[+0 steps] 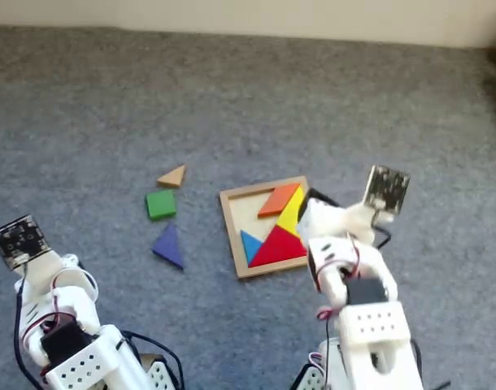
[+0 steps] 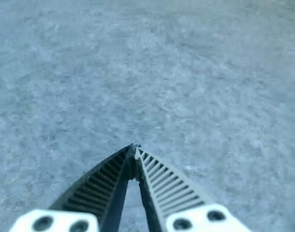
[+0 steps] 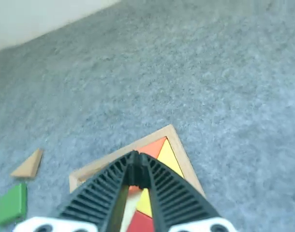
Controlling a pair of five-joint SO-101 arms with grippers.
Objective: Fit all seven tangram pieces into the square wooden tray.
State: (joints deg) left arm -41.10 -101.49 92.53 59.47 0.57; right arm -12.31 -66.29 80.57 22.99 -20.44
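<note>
1. Table (image 1: pixel 232 106) w/ grey carpet-like cover. A pale wall strip (image 1: pixel 232 12) runs along the far edge.
2. Square wooden tray (image 1: pixel 246 213) sits approx mid-table, turned a bit askew, in front of the right arm (image 1: pixel 366 317).
3. In the tray:
   - orange parallelogram piece (image 1: pixel 280 200) near the far side
   - yellow triangle piece (image 1: pixel 291 214) touching it
   - big red triangle piece (image 1: pixel 278 246) at the near side
   - light blue triangle piece (image 1: pixel 250 242) beside the red one
   - part of the tray floor is bare wood on the far-left side
4. Three pieces are loose on the table, left of the tray and apart from it:
   - tan wooden triangle piece (image 1: pixel 173 176) is farthest back
   - green square piece (image 1: pixel 161 205) is just in front of it
   - dark blue triangle piece (image 1: pixel 168 244) is nearest the arms
5. Nothing lies betw. the loose pieces and the tray. The right arm's wrist overhangs the tray's right edge and covers that corner in the high view.
6. Right arm is stretched fwd over the tray. Right gripper (image 3: pixel 136 159) has its fingers pressed together, holding nothing, w/ the tip above the orange and yellow pieces.
7. Left arm (image 1: pixel 61 325) is folded back at the near-left corner, well apart from all pieces. Left gripper (image 2: pixel 134 151) has its fingers pressed together, holding nothing, over bare grey cover.
</note>
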